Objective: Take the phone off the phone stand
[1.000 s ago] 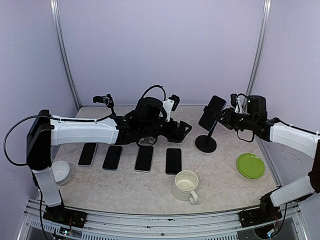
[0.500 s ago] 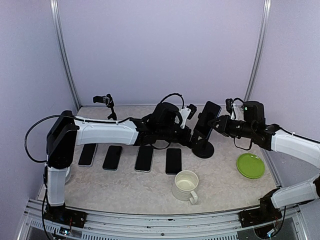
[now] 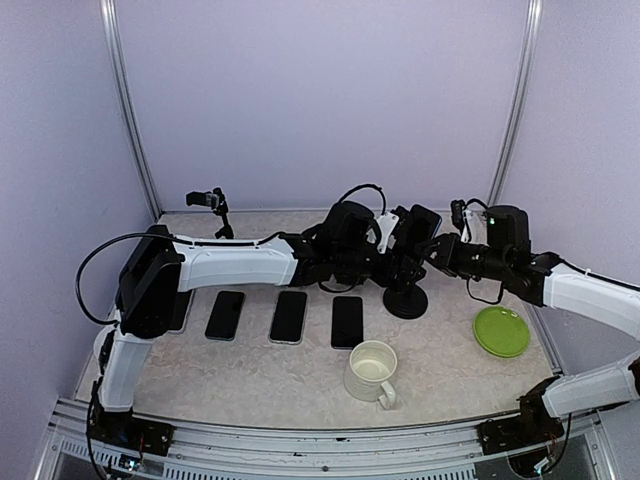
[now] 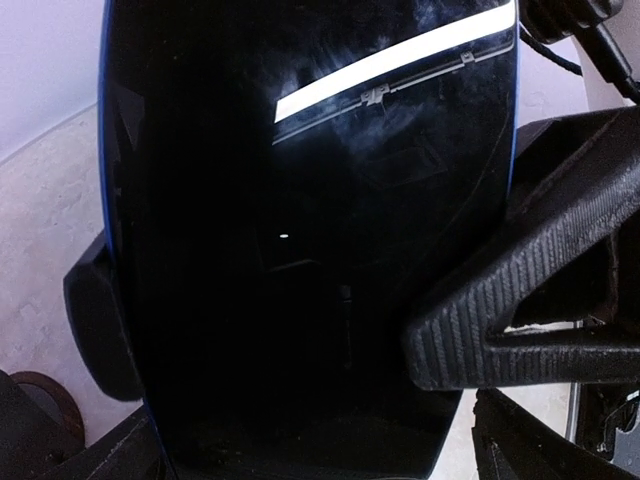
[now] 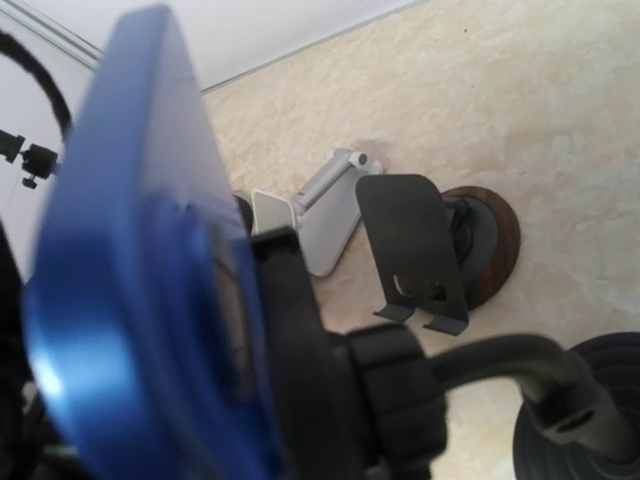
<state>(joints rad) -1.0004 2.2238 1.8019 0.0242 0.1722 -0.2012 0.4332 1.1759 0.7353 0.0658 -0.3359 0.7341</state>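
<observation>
Pale, mottled table (image 3: 250,370) with a scatter of small things.

Three dark phones (image 3: 288,316) lie flat, side by side, left of the frame's centre. A cream mug (image 3: 372,370) stands upright below centre, handle toward the lower right. A lime-green plate (image 3: 501,331) sits at the right, well apart from the mug. The phone stand (image 3: 405,300) rests its round black base between them, higher up. A small black gadget on a thin stalk (image 3: 208,202) stands at the upper left. In the right wrist view, a black cradle on a round brown base (image 5: 405,240) stands just beside a white holder (image 5: 325,215).
</observation>
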